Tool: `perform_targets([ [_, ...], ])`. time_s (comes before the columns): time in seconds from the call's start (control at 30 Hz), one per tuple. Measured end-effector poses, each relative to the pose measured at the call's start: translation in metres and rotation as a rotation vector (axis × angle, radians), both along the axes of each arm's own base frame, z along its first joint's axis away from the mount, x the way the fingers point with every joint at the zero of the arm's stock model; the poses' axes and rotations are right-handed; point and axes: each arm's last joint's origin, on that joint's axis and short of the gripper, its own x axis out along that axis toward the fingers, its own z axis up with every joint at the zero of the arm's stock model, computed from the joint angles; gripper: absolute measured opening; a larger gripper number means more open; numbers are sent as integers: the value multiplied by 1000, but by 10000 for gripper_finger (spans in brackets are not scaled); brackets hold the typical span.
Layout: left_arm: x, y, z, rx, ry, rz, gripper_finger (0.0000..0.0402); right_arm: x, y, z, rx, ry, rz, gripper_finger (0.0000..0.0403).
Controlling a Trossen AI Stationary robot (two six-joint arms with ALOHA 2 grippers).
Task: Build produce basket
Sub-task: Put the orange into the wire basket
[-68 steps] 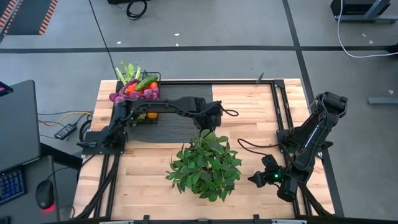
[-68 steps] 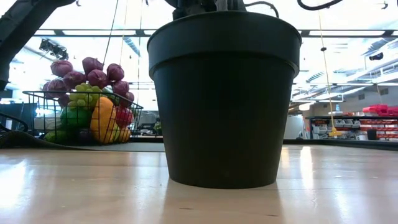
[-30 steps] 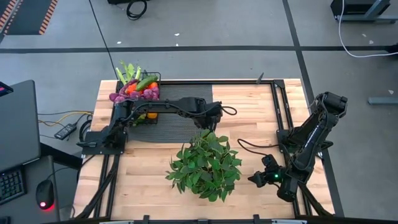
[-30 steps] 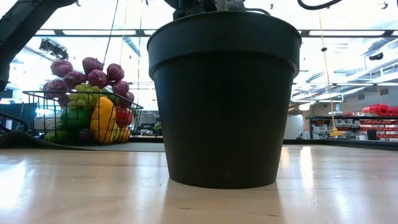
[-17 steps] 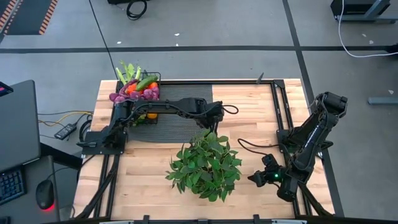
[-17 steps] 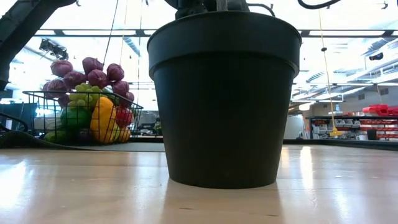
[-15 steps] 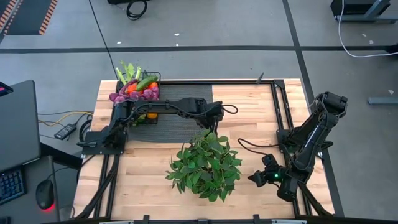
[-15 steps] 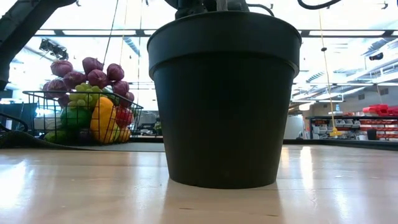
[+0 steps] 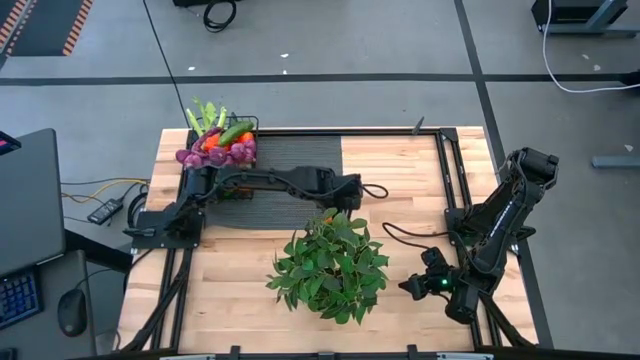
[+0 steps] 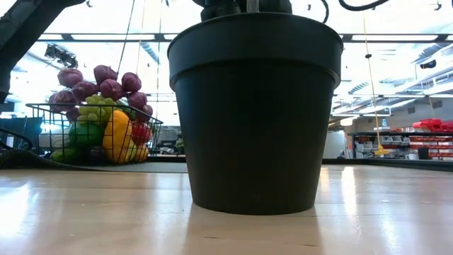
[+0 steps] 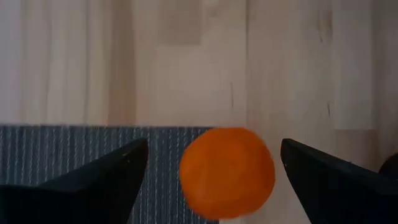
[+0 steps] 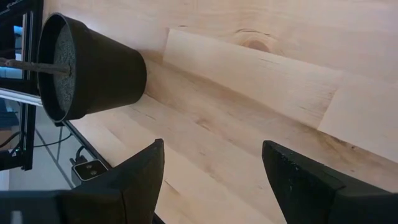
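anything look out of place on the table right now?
One orange sits loose outside the basket, straddling the edge of the dark ribbed mat and the bare wood, beside the potted plant. The left gripper is open around it, not touching. The rest of the produce is heaped in the basket.

basket (image 9: 222, 150): black wire mesh, upright, far-left table corner | produce (image 10: 106, 124): heaped above rim – purple bulbs on top, green grapes, yellow pepper, red and orange pieces, celery stalks sticking out | orange (image 11: 227, 172): loose, round, lying on the edge between ribbed mat and bare wood
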Motion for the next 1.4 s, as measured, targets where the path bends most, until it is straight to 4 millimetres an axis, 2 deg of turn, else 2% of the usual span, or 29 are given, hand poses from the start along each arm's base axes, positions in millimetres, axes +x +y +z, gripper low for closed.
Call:
perform_targets([
  [0.33, 7, -19, -31, -10, 86, -27, 373, 0, 0, 0, -2, 0, 2, 274],
  [0.63, 9, -18, -52, 21, 141, -40, 374, 0, 0, 0, -3, 0, 4, 274],
  [0.8, 8, -17, -58, 22, 178, -41, 374, 0, 0, 0, -2, -3, 8, 274],
  [1.07, 2, -17, -57, 36, 237, -90, 371, 0, 0, 0, -1, -3, 8, 274],
  [1.4, -22, -5, -54, 39, 479, -64, 309, 1, 1, 0, 6, -7, 8, 274],
])
